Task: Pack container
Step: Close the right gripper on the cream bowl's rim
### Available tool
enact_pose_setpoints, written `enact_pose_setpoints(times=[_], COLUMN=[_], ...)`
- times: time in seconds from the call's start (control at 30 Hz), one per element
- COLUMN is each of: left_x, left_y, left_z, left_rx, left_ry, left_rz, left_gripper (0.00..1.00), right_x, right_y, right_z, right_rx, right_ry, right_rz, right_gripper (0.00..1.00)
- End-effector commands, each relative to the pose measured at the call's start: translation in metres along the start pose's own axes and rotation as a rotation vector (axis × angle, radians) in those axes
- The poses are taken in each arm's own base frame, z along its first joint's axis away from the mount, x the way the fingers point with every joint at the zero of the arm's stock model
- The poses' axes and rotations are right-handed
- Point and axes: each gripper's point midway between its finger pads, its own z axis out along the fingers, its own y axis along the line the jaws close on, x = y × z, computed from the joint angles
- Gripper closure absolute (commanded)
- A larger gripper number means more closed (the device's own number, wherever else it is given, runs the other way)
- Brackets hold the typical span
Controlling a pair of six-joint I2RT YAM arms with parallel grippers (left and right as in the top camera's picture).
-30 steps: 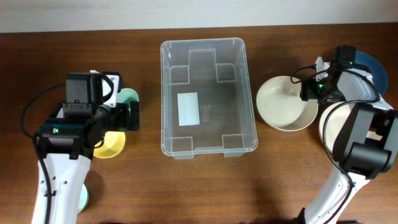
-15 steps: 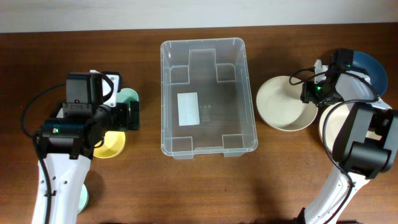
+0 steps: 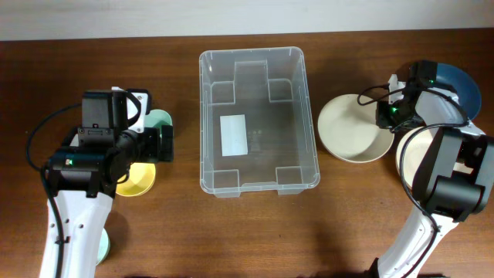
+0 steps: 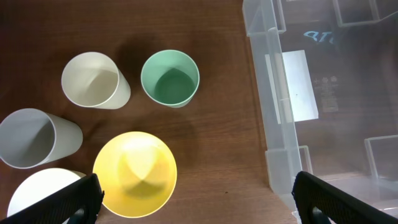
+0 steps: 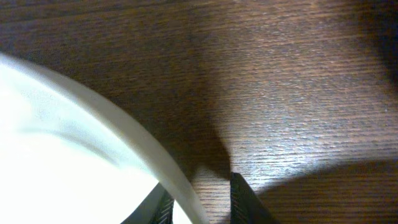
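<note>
Right gripper (image 5: 202,200) straddles the rim of a cream bowl (image 3: 347,131), jaws slightly spread, not yet pinching. The clear container (image 3: 270,143) lies past the bowl, its long side facing this gripper. Left gripper (image 4: 196,186), spread wide, hangs nearer the container's opposite side.

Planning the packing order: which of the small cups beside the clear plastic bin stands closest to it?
The mint-green plastic cup; the cream cup and grey cup stand farther from the clear rectangular bin.
</note>
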Motion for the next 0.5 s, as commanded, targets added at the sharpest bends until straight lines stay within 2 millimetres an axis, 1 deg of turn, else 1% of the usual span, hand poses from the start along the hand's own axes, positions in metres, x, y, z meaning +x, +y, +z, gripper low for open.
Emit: enact_pose_setpoints(times=[0.0, 0.07, 0.2, 0.37, 0.47], left_x=[-0.0065, -0.0065, -0.0065, -0.0065, -0.0065], left_y=[0.0017, 0.0017, 0.0017, 0.0017, 0.0017], left_z=[-0.0041, -0.0041, -0.0041, -0.0041, -0.0041], left_rx=[-0.006, -0.006, -0.006, -0.006, -0.006], left_ry=[-0.020, -0.020, -0.020, -0.020, -0.020], left_rz=[-0.006, -0.006, -0.006, -0.006, -0.006], left_gripper=[0.00, 0.00, 0.00, 0.00, 0.00], right_x=[0.0054, 0.0054, 0.0053, 0.0046, 0.0003], right_y=[0.0066, 0.0066, 0.0066, 0.0066, 0.0060], right_z=[0.0094, 0.0094, 0.0094, 0.0094, 0.0072], right_rx=[-0.016, -0.016, -0.016, -0.016, -0.013], right_ry=[0.023, 0.023, 0.023, 0.020, 0.007], right_rz=[-0.002, -0.003, -0.002, -0.002, 0.059], right_gripper=[0.82, 0.85, 0.96, 0.96, 0.96])
